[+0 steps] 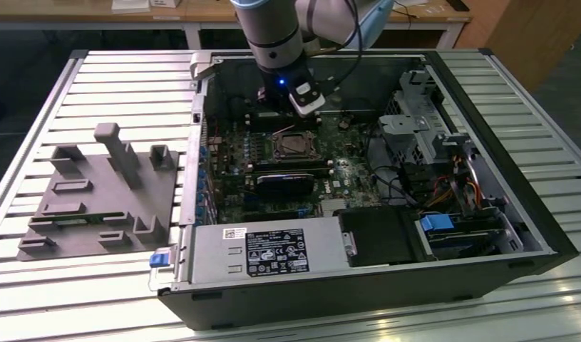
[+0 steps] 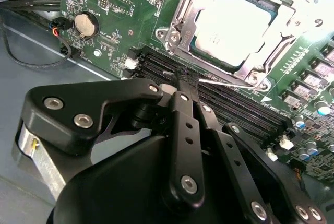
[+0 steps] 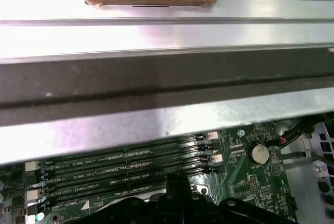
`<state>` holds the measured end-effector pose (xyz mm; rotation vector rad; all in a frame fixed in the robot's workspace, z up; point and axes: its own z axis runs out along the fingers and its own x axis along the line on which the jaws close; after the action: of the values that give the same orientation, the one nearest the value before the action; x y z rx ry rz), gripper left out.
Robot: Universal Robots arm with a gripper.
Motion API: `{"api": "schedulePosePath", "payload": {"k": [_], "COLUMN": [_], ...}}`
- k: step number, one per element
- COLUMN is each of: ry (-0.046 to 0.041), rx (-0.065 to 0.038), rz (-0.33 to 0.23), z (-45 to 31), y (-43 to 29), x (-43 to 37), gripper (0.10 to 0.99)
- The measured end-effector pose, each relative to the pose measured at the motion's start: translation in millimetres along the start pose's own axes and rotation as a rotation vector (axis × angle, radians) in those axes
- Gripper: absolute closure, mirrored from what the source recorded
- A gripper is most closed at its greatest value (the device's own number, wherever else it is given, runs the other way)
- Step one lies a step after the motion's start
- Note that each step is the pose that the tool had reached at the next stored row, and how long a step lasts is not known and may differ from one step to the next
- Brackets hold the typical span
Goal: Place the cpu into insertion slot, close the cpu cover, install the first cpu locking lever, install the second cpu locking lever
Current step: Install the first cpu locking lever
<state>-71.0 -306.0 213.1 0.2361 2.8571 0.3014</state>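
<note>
Silvery cpu point(image 2: 229, 23) sits in insertion slot point(image 1: 292, 145) under cpu cover point(image 2: 242, 66); we note tool point(image 2: 182, 75) closed, above memory slots point(image 2: 229, 104).

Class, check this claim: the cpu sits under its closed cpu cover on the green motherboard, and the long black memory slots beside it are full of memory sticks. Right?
Not quite. The second wrist view shows the memory slots empty, with no sticks in them. The rest stands: the cpu sits under its closed cpu cover.
</note>
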Motion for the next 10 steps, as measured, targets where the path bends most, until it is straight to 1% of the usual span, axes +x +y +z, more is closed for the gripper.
{"api": "schedulePosePath", "payload": {"k": [4,10], "ry": [-0.0041,-0.0140], "rx": [0.005,0.016], "rz": [0.016,0.057], "z": [1.0,2.4], "y": [1.2,1.5], "x": [0.8,2.7], "gripper": [0.984,0.984]}}
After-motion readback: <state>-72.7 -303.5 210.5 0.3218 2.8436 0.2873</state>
